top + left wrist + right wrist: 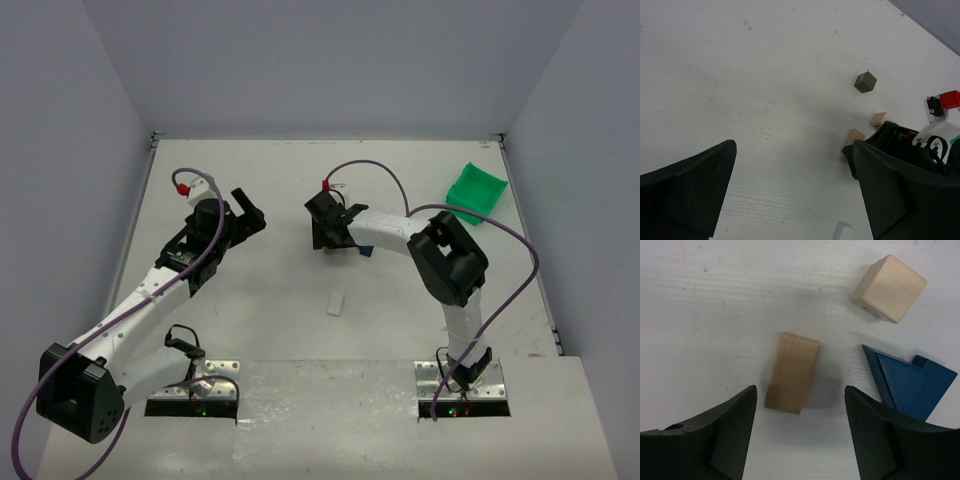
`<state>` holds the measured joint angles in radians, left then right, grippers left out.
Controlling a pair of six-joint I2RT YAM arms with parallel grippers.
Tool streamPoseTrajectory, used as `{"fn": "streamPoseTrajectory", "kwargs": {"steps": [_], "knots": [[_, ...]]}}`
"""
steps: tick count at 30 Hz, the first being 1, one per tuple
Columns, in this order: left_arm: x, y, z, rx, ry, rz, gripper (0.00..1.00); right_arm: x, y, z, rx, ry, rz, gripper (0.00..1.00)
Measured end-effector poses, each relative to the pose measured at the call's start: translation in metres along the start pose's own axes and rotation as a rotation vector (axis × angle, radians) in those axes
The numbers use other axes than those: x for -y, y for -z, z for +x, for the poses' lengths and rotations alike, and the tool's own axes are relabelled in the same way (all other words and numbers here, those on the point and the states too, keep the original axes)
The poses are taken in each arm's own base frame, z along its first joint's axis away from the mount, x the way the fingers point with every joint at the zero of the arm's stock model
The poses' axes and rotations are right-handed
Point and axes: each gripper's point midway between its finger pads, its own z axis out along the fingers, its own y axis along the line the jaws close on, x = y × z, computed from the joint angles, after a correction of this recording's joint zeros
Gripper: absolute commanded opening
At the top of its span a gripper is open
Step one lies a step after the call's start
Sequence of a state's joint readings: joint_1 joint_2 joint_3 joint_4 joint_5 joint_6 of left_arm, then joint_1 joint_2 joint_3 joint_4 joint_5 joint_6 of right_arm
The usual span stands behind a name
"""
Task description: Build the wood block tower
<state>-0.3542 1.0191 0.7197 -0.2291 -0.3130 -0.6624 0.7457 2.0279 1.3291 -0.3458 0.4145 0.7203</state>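
**Right gripper straddles the oblong block; tower not yet begun**

1. Work surface. On the white table [260, 330] no block stands on another. The pieces lie singly near the middle, so the tower is judged unstarted. The green bin [476, 190] sits at the far right, well apart from them.

2. Arms. The right gripper [800, 407] is directly over the cluster of blocks and is the nearer tool. Its jaws are spread and pinch nothing. The left gripper [794, 150] hangs well off to the left of the cluster. Its jaws are also spread wide and hold nothing.

3. Blocks.
   - Blue roof-shaped piece [910, 382]: on the table just beside the right-hand finger, outside the jaws.
   - Oblong tan block [791, 372]: lies flat with its near end between the two fingertips. Bare table shows on both sides, so neither finger touches it.
   - Tan cube [888, 288]: farther out and to the right, apart from the other two.
   - Dark grey cube [865, 82]: seen in the left wrist view beyond the tan blocks, standing alone.
   - A small white piece [335, 303] lies nearer the arm bases, away from the cluster.

4. Governing relation. The oblong block's long axis points away from the wrist, leaning slightly right. It therefore runs nearly square to the line on which the jaws close. Closing would take the block across its narrow width. The blue piece beside the right finger leaves little room on that side.
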Motion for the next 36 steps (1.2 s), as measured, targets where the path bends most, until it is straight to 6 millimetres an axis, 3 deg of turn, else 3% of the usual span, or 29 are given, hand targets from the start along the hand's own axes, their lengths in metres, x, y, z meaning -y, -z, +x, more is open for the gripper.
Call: {"fn": "streamPoseTrajectory", "kwargs": {"steps": [7,13,20,26,29,32,36], "knots": [[0.000,0.000,0.000,-0.001,0.000,0.001,1.00,0.000,-0.015,-0.001,-0.015,-0.050,0.016,0.30],[0.000,0.000,0.000,-0.001,0.000,0.001,1.00,-0.002,-0.015,-0.005,-0.006,0.004,-0.001,0.08],[0.000,0.000,0.000,0.000,0.000,0.000,1.00,-0.009,-0.002,-0.027,0.052,0.300,-0.137,0.00],[-0.002,0.000,-0.001,0.008,-0.004,-0.009,1.00,-0.018,0.070,-0.073,0.242,0.722,-0.487,0.04],[-0.003,-0.001,-0.002,0.014,-0.005,-0.018,1.00,-0.012,0.102,-0.086,0.331,0.922,-0.560,0.04],[-0.004,-0.004,-0.004,0.016,-0.010,-0.035,1.00,-0.011,0.114,-0.079,0.336,1.060,-0.612,0.06],[-0.003,-0.010,-0.004,0.010,-0.017,-0.052,1.00,-0.004,0.112,-0.054,0.232,1.098,-0.635,0.07]]}}
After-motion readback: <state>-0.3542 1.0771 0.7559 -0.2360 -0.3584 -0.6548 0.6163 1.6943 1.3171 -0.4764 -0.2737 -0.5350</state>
